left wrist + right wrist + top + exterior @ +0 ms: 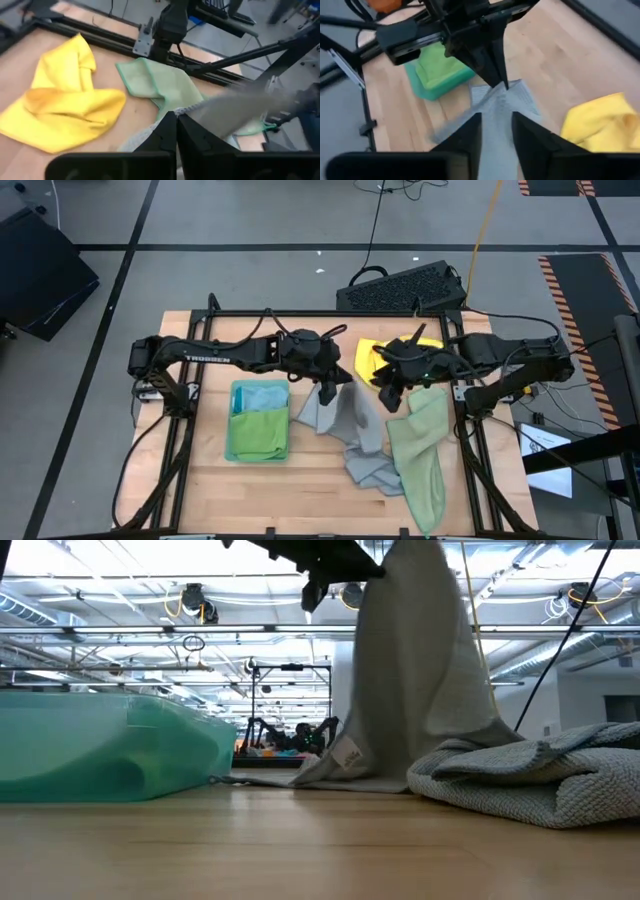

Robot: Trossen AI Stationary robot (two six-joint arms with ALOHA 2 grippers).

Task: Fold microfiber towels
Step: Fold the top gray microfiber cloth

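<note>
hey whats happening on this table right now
Two robot arms are folding microfiber towels. The left claw is shut on a corner of the grey towel and holds it up off the table, the rest trailing down. The right claw is open, with the same towel between its fingers. A folded stack, bright green on light blue on teal, sits to the left. The yellow towel and pale green towel lie unfolded.

So my left pincer (328, 387) has one towel (350, 420) pinched mid-desk (300, 480), hanging down onto it. My right pincer (392, 395) is just beside it. Folded stack (259, 421) sits left, another towel (420, 445) right, a crumpled one (375, 352) behind.
</note>
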